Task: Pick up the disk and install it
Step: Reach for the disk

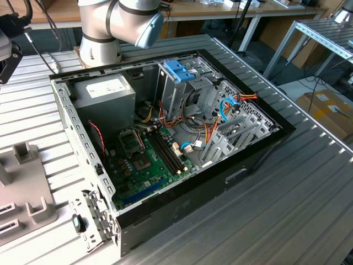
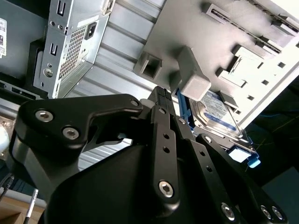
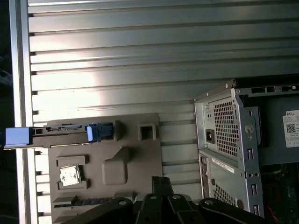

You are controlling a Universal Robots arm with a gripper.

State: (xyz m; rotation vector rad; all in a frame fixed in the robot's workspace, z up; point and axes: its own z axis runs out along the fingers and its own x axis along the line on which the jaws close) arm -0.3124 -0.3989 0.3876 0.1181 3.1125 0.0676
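One ribbed metal table [image 1: 309, 182] carries one open computer case [image 1: 182, 210] and, beside it, one grey fixture tray [image 3: 140, 158], where the one disk [image 3: 65, 131] stands on edge in a slot, blue plastic at its ends, while the one gripper [image 3: 161, 179] hangs over the tray, clenched on nothing and apart from the disk.

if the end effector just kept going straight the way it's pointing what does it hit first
Probably the grey holder plate, beside its raised block: in the first wrist view the end effector points down at it. The disk stands off to the side of that line. Depth is unclear.
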